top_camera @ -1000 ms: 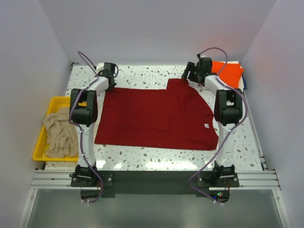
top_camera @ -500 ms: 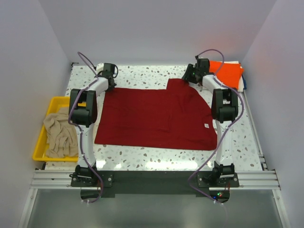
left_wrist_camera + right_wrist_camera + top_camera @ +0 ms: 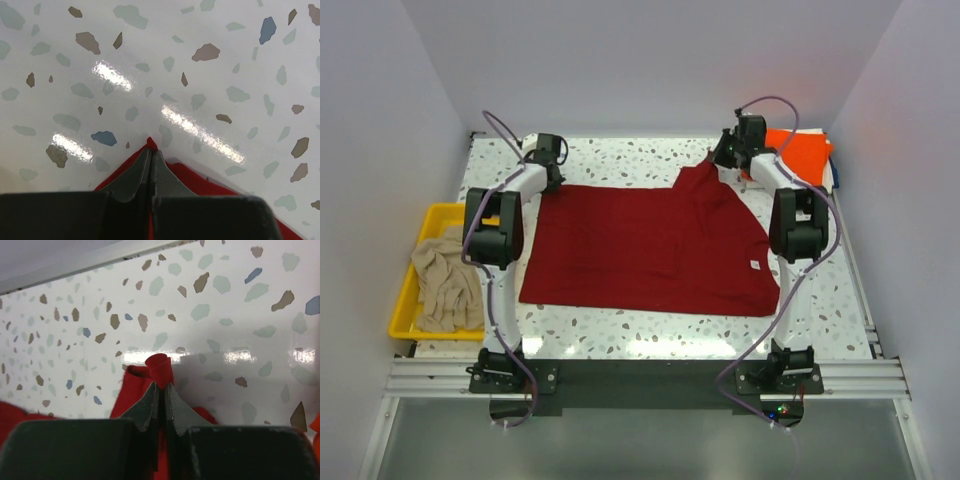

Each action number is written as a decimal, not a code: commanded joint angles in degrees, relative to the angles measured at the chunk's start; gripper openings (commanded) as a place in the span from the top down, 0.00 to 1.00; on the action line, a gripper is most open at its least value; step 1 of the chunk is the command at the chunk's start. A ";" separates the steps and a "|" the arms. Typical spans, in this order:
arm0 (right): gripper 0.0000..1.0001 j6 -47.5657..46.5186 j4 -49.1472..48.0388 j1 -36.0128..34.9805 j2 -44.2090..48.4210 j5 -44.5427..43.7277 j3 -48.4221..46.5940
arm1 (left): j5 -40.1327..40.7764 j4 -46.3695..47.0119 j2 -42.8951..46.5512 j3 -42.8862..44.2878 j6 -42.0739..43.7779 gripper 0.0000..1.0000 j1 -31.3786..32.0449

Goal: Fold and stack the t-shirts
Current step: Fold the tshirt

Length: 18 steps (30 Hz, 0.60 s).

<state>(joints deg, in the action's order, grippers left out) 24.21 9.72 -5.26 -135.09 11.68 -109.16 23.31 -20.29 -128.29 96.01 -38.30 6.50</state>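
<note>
T-shirts, top view: the dark red t-shirt (image 3: pixel 650 245) lies spread almost flat in the middle of the table (image 3: pixel 620 335). The orange t-shirt (image 3: pixel 798 155) sits at the far right corner. The beige t-shirt (image 3: pixel 445 280) lies crumpled in the yellow tray (image 3: pixel 430 215) at the left.
Grippers, top view: the left gripper (image 3: pixel 555 168) is at the far left corner of the dark red t-shirt. The right gripper (image 3: pixel 725 160) is at its far right corner, where the cloth rises in a small peak.
Left wrist view: the fingers are pressed together on a thin corner of the red cloth, low over the table.
Right wrist view: the fingers are clenched on a bunched tip of the red cloth, which sticks out past the fingertips. A bit of orange shows at the right edge.
Done, as I judge: the orange t-shirt looks compact and flat, so probably it is folded already.
Left to do: the dark red t-shirt is gripped at two corners but not folded yet. The beige t-shirt is not yet taken out, and no stack of three is there.
</note>
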 commanded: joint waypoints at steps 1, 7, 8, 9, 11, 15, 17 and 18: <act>1.00 -0.91 -1.98 -0.19 9.04 0.01 0.96 | -0.02 1.13 4.62 -0.56 0.60 1.00 -0.35; 1.00 -2.94 -0.84 -0.19 13.71 -1.57 3.43 | -0.28 1.13 7.17 -1.61 0.25 1.00 -0.70; 0.99 -3.20 -0.75 -0.19 14.32 -1.84 3.95 | -0.46 1.13 7.52 -2.05 0.16 1.00 -0.70; 0.99 -3.46 -0.75 -0.19 14.93 -2.01 4.57 | -0.55 1.22 7.79 -2.31 0.16 1.00 -0.70; 0.99 -3.64 -0.92 -0.28 17.04 -2.54 6.94 | -0.72 1.22 8.67 -3.19 -0.02 1.00 -0.79; 0.99 -3.82 -1.80 -0.19 20.56 -3.42 11.68 | -0.99 1.31 10.42 -5.04 -0.28 1.00 -0.88; 0.99 -3.82 -2.59 -0.28 22.83 -3.60 14.67 | -1.16 1.66 12.00 -6.61 -0.54 1.00 -0.97; 0.99 -3.55 -2.77 -0.28 23.63 -3.86 15.73 | -1.34 1.92 12.53 -7.14 -0.54 1.00 -1.05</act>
<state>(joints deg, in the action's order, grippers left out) 21.58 9.28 -5.32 -116.77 9.72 -95.88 22.31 -20.23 -120.40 90.54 -38.37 6.35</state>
